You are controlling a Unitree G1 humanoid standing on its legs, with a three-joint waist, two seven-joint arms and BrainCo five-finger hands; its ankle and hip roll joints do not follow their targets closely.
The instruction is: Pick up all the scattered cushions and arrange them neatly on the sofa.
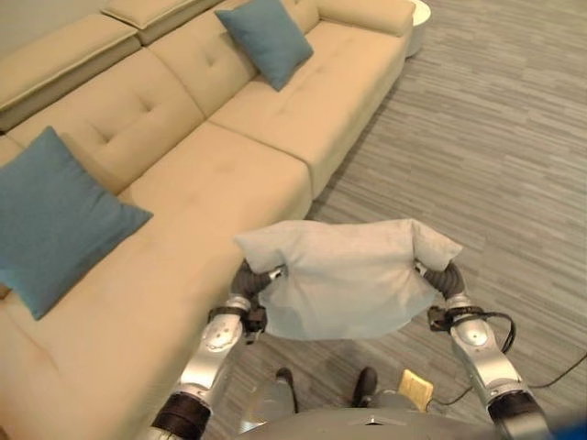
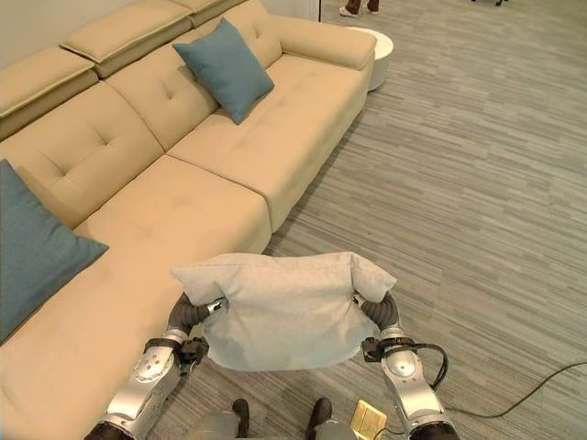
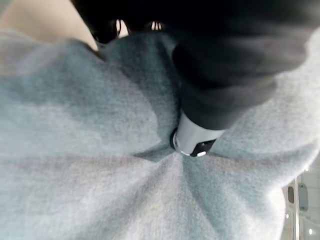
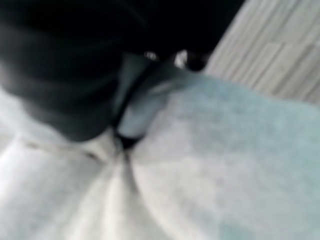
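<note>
Left hand (image 1: 258,278) and right hand (image 1: 443,278) gripped the pale grey cushion (image 1: 344,278) at its two short ends, at about 9 and 3 o'clock of the cushion. In the left wrist view a thumb (image 3: 196,138) dug into the fabric and pulled it into creases, and the right wrist view showed the same pinch, so each hand was clamped on the cloth. That cushion hung clear of the striped floor (image 1: 495,147), just off the front edge of the beige sofa (image 1: 220,174), toward 6 o'clock in the eye views.

It looked light and very soft: its top corners stuck out past the hands and its belly sagged between them. A grip at the ends seemed sound, though the cloth might slide if the hold loosened.

Its long axis ran from 9 to 3 o'clock, broad face toward the camera. Two blue cushions, one (image 1: 55,220) at 9 o'clock and one (image 1: 266,38) at 12, already leaned against the backrest.
</note>
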